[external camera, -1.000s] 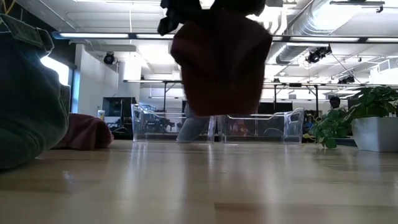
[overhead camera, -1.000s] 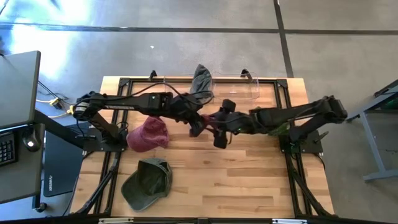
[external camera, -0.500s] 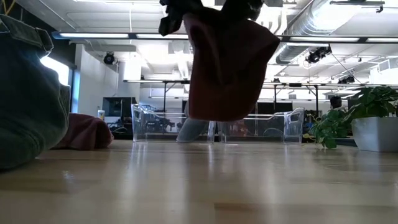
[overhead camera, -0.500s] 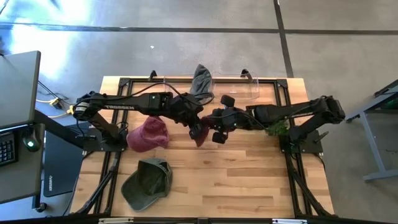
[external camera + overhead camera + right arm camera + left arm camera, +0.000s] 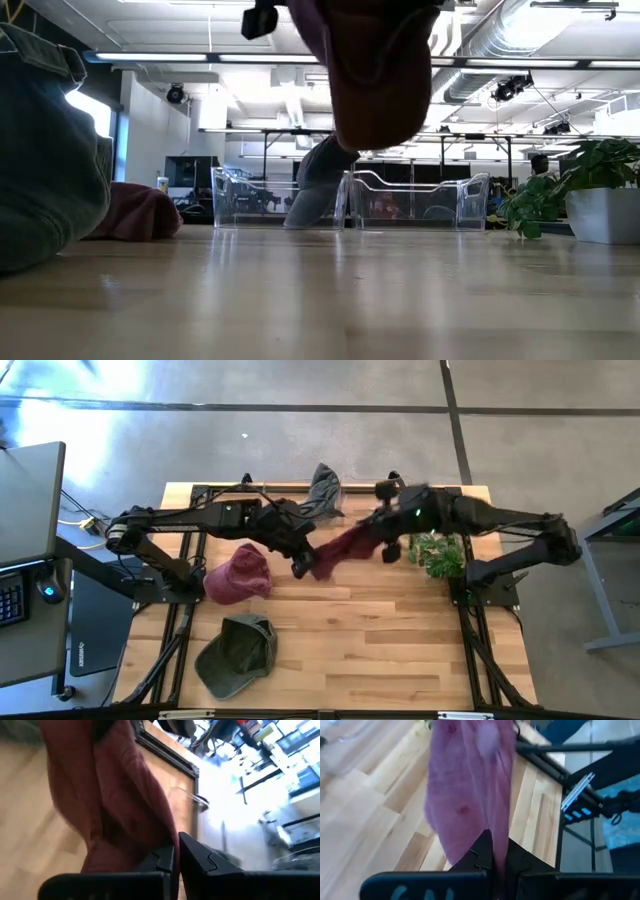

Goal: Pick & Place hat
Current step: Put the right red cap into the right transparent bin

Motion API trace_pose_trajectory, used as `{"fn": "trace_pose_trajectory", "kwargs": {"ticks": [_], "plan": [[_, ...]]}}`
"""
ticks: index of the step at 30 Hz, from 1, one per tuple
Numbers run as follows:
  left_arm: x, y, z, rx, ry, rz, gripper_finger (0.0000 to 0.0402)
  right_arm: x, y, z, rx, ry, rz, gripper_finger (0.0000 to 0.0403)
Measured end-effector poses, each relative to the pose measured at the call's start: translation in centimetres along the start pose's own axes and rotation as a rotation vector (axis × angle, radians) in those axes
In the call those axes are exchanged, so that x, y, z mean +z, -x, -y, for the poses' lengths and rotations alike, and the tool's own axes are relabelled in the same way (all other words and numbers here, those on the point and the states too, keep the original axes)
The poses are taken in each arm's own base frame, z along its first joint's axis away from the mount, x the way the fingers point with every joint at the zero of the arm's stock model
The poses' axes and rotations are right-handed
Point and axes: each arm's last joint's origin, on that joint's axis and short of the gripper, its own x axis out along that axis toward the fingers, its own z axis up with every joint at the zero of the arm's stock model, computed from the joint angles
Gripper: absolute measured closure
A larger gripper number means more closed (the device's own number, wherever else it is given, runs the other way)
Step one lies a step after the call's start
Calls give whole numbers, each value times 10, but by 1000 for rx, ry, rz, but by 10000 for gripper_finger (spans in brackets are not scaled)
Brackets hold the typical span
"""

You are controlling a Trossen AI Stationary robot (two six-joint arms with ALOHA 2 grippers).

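Both arms are holding one maroon hat (image 5: 343, 548) in the air above the middle of the desk (image 5: 400, 650), just toward twelve o'clock from its centre. The left gripper (image 5: 301, 565) is pinching the hat's end nearer nine o'clock, and its wrist view is showing the dark jaws closed tight on the cloth (image 5: 470, 790). The right gripper (image 5: 385, 540) is gripping the opposite end, toward two o'clock, jaws likewise closed on the fabric (image 5: 120, 800). From desk level the hat (image 5: 375, 75) is hanging clear of the wood, stretched between the two.

Judging the progress: the pick looks done, and the carry is under way. The clear plastic bin (image 5: 395, 500) is sitting along the twelve o'clock edge of the desk, and a grey hat (image 5: 322, 488) is draped at its rim, probably half inside, though the low view leaves that uncertain. The maroon hat is near the bin but not yet over it, so the release is still left.

Two more hats are waiting on the desk: a second maroon one (image 5: 238, 573) at nine o'clock and an olive green cap (image 5: 238, 652) at seven o'clock. A potted plant (image 5: 438, 552) is standing at three o'clock.
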Motion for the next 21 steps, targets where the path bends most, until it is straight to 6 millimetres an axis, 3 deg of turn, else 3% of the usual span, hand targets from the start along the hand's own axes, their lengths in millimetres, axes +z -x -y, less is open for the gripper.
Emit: {"fn": "trace_pose_trajectory", "kwargs": {"ticks": [6, 13, 16, 21], "plan": [[8, 9, 6, -40, -8, 114, 398, -13, 4, 18, 4, 82, 35, 396], [21, 20, 14, -135, -187, 257, 391, -4, -16, 11, 24, 16, 48, 399], [31, 23, 5, -205, -223, 278, 351, -2, -25, 6, 37, -6, 39, 400], [44, 31, -18, -242, -268, 284, 247, 0, -31, 6, 8, -27, 27, 401]]}}
